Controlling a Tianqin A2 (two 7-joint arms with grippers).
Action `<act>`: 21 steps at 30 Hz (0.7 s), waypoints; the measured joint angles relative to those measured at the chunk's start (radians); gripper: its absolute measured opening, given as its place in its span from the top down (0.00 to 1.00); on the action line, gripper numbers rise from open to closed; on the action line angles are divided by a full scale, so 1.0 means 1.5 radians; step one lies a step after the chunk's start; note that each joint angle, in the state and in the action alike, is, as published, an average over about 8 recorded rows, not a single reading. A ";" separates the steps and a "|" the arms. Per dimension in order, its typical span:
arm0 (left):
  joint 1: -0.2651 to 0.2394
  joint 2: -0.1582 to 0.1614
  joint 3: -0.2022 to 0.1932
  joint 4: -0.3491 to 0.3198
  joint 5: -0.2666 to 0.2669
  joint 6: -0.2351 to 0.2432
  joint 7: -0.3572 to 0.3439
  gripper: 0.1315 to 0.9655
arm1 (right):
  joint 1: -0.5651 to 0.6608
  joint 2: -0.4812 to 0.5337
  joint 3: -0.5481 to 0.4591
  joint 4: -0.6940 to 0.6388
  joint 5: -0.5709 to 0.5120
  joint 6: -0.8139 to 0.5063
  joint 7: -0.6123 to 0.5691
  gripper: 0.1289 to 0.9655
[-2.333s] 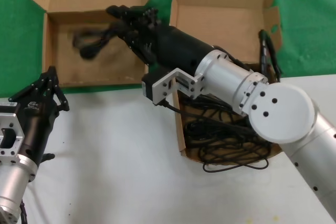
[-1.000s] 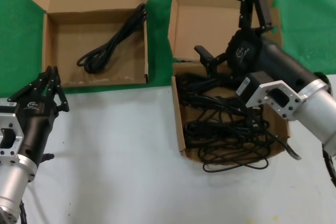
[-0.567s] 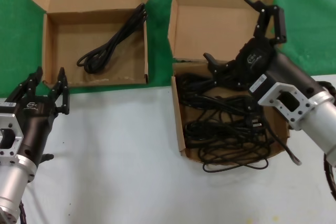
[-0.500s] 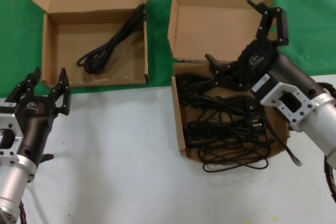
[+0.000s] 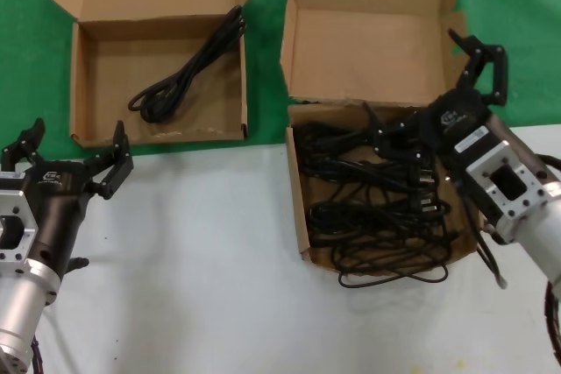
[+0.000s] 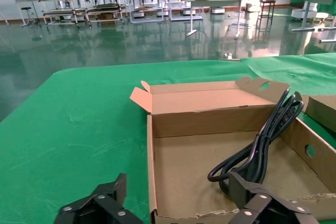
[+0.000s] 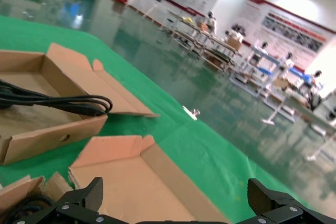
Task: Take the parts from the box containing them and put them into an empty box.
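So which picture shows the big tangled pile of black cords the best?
The head view: the whole pile of cords lies in its cardboard box, seen from above. The right wrist view catches only a dark corner of it. The left wrist view misses it.

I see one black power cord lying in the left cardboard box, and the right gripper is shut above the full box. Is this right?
Not quite. The right gripper is open, fingers spread wide, as the head view shows. The rest holds: one black power cord lies in the left brown cardboard box, and the gripper hangs over the cord-filled box.

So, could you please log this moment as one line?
right gripper: open, empty, over full box | left gripper: open, by tray box | cord in tray
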 joint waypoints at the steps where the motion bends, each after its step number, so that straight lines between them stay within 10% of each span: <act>1: 0.000 0.000 0.000 0.000 0.000 0.000 0.000 0.42 | -0.003 -0.001 0.002 -0.001 0.002 0.002 0.007 0.00; 21: 0.001 0.000 -0.002 0.002 -0.003 -0.003 0.001 0.08 | -0.071 -0.022 0.045 -0.013 0.035 0.051 0.146 0.00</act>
